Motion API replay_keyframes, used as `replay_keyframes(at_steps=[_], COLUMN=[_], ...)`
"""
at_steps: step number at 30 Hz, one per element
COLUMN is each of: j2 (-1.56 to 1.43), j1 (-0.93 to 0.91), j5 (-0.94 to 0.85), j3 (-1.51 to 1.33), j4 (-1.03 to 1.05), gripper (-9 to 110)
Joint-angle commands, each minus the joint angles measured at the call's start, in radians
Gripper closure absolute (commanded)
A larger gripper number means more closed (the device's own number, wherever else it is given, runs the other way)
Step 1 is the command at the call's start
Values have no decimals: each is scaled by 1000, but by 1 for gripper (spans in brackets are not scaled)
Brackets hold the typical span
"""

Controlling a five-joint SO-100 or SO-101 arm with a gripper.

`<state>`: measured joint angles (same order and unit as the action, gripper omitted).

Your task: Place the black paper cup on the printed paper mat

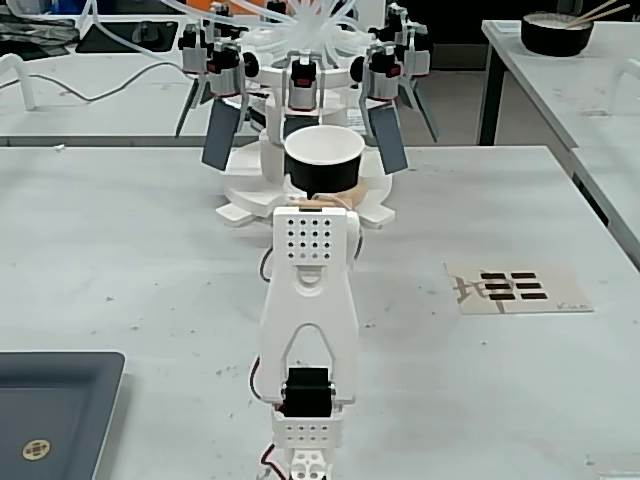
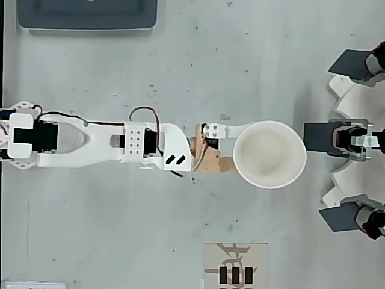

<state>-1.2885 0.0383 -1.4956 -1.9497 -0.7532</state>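
The black paper cup [image 1: 323, 168] stands upright with its white inside showing, straight ahead of the arm and just in front of a white carousel. In the overhead view the cup [image 2: 269, 155] looks like a wide white circle, and my gripper [image 2: 255, 153] reaches in from its left. One white finger [image 2: 236, 130] curves along the cup's side, while the other finger, a tan one, is partly visible at the cup's side. The jaws look shut on the cup. In the fixed view the gripper [image 1: 322, 197] is mostly hidden behind the arm. The printed paper mat [image 1: 515, 288] lies flat on the table to the right, apart from the cup, and shows at the overhead view's bottom edge as the mat [image 2: 236, 265].
A white carousel [image 1: 300, 70] with dark grey panels and motors stands right behind the cup; the carousel [image 2: 355, 138] fills the overhead view's right edge. A dark grey tray [image 1: 50, 400] sits at the near left. A black bowl with chopsticks [image 1: 556, 32] rests on another table.
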Motion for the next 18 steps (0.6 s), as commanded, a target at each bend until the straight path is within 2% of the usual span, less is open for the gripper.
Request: replay_keyframes(at_steps=[1,18], j2=[-86,-130], j1=[20,46], j5=[11,14], j3=[6,-64], j4=[-18,-37], gripper=[96,96])
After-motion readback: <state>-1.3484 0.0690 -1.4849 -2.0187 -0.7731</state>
